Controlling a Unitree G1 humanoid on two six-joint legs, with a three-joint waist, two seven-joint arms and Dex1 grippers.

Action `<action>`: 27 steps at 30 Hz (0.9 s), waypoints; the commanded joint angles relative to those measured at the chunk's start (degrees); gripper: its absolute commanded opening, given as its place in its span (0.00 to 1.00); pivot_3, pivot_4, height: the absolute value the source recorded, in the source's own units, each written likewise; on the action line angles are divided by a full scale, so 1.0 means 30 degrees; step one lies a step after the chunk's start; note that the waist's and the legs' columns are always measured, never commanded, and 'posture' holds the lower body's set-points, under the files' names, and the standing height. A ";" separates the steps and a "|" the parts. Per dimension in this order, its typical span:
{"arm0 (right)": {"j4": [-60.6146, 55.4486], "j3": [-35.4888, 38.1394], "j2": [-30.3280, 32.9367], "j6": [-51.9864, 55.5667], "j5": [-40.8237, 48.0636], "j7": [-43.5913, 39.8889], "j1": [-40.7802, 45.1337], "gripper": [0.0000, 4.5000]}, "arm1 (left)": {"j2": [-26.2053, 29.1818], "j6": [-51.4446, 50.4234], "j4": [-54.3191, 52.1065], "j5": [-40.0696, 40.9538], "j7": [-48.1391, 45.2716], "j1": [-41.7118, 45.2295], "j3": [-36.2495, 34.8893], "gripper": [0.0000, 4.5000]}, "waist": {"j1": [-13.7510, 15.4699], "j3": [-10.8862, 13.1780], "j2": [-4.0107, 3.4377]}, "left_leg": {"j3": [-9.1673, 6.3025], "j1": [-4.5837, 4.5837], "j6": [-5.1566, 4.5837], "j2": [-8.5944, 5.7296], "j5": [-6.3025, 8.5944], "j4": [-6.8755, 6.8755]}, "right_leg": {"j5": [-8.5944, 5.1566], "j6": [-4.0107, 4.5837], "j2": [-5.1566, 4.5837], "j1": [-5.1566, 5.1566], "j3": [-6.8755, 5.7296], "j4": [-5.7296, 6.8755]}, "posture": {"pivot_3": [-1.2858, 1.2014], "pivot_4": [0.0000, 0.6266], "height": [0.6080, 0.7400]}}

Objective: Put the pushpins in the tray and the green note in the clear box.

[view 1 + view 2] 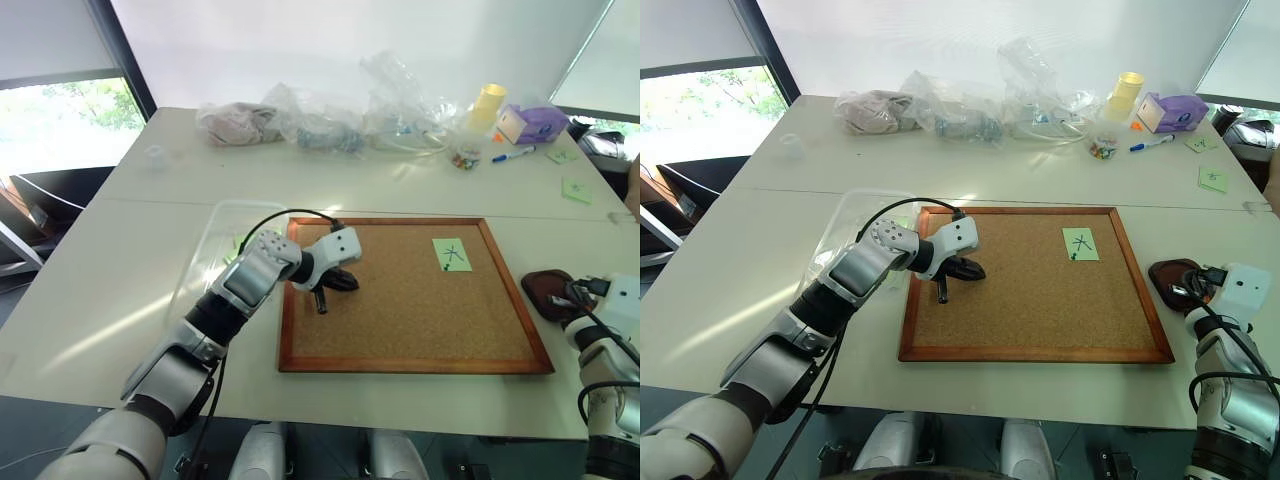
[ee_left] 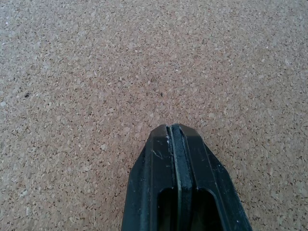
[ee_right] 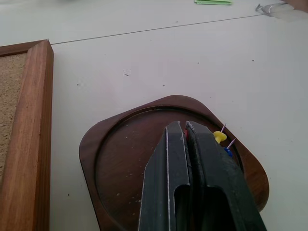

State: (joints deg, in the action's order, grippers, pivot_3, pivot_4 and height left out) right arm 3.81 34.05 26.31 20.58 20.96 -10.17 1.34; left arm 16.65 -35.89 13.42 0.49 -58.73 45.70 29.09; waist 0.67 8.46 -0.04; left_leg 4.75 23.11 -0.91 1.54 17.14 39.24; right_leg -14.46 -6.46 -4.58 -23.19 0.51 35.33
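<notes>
My right gripper point(image 3: 185, 132), jaws together, hangs over the tray point(image 3: 120, 159), lower right in the head views. A yellow pushpin point(image 3: 219, 136) and a blue pushpin point(image 3: 227, 151) lie there already; something red peeks between my jaws. The green note point(image 1: 452, 254) sits pinned on the cork board point(image 1: 420, 300), right of centre. My left gripper point(image 1: 320, 302), jaws together, rests at the board's left side. The clear box point(image 1: 215, 235) waits left of it.
</notes>
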 commanded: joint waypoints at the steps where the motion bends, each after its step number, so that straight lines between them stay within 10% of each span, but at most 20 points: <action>1: -0.0147 0.0060 0.0453 -0.0177 0.0051 -0.0384 0.0062 0.13 | 0.0075 -0.0386 0.0563 -0.0718 0.0143 -0.0396 0.0829 0.00 | -0.0001 0.0000 0.0000 | 0.0001 0.0000 0.0000 0.0000 0.0000 0.0000 | 0.0000 0.0000 0.0000 0.0000 0.0000 0.0000 | 0.52 0.24 0.99; 9: -0.0735 -0.0107 0.0417 -0.0119 0.0065 -0.0767 -0.0287 0.99 | 0.0095 -0.0441 0.0470 -0.0693 0.0122 -0.0439 0.0857 0.00 | -0.0007 0.0000 0.0000 | -0.0001 0.0001 0.0000 0.0004 0.0000 0.0000 | -0.0001 0.0001 0.0000 0.0000 -0.0001 -0.0001 | 0.52 0.24 0.99; 20: -0.2988 0.0321 0.0317 -0.1364 0.0632 -0.1072 -0.0173 0.99 | 0.0087 -0.0438 0.0426 -0.0666 0.0141 -0.0468 0.0825 0.00 | -0.0015 -0.0002 -0.0005 | 0.0000 0.0000 0.0000 0.0010 0.0001 0.0000 | -0.0002 0.0002 0.0000 -0.0002 0.0001 -0.0001 | 0.52 0.24 0.99; 27: -0.5779 -0.3444 0.0018 0.1094 0.2050 -0.3727 0.0094 0.99 | 0.0039 -0.0268 0.0575 -0.0683 0.0120 -0.0388 0.0830 0.00 | -0.0002 -0.0005 0.0004 | -0.0003 0.0000 -0.0001 0.0027 0.0001 -0.0001 | -0.0001 0.0002 0.0003 -0.0001 -0.0002 -0.0002 | 0.52 0.24 0.99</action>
State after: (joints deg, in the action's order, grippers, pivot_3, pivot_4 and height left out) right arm -11.71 25.25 26.33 22.81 26.11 -20.00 1.12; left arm 16.72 -35.82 12.91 0.49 -58.73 45.65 29.12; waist 0.66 8.44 -0.03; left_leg 4.74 23.11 -0.91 1.62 17.14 39.24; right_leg -14.46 -6.46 -4.57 -23.19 0.50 35.33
